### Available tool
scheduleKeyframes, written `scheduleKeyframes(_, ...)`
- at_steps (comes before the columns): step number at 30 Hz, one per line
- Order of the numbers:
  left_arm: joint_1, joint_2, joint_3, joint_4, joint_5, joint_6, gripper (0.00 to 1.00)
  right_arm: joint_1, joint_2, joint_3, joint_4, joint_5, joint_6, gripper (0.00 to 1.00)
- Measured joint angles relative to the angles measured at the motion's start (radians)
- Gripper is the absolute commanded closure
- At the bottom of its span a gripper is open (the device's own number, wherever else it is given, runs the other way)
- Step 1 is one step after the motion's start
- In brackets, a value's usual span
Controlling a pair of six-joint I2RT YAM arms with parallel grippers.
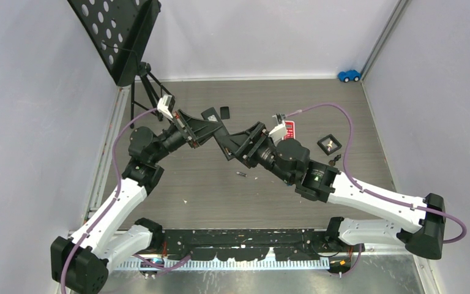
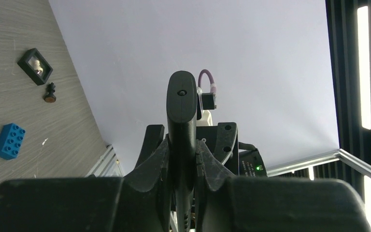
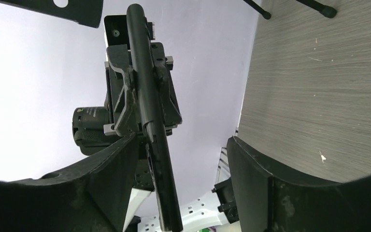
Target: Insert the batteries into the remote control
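Pale walls (image 1: 37, 122) enclose a grey wood-grain table (image 1: 220, 205) where a battery (image 1: 240, 174) lies.

The remote (image 2: 182, 111) in the left gripper (image 2: 181, 157) was black; left of it, the block (image 2: 9, 141) was blue and the table (image 2: 9, 106) grey-grained.

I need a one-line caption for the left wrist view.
Left claw shut on a black remote seen edge-on; a blue block lies on the table at left.

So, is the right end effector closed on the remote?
No, the right end effector is wide open, with a gap beside the remote.
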Motion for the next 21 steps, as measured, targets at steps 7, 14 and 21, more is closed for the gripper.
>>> scheduleKeyframes(7, 0.000, -0.018, -0.008, -0.029, 0.005, 0.100, 1.00, -0.007, -0.117, -0.069, -0.009, 0.004, -0.060, 0.26)
scheduleKeyframes(14, 0.000, -0.180, -0.064, -0.238, 0.018, 0.433, 1.00, -0.020, -0.241, -0.051, -0.274, 0.129, -0.123, 0.31)
scheduleKeyframes(21, 0.000, -0.319, -0.084, -0.356, 0.082, 0.656, 1.00, -0.104, -0.162, 0.022, -0.569, 0.193, -0.143, 0.32)
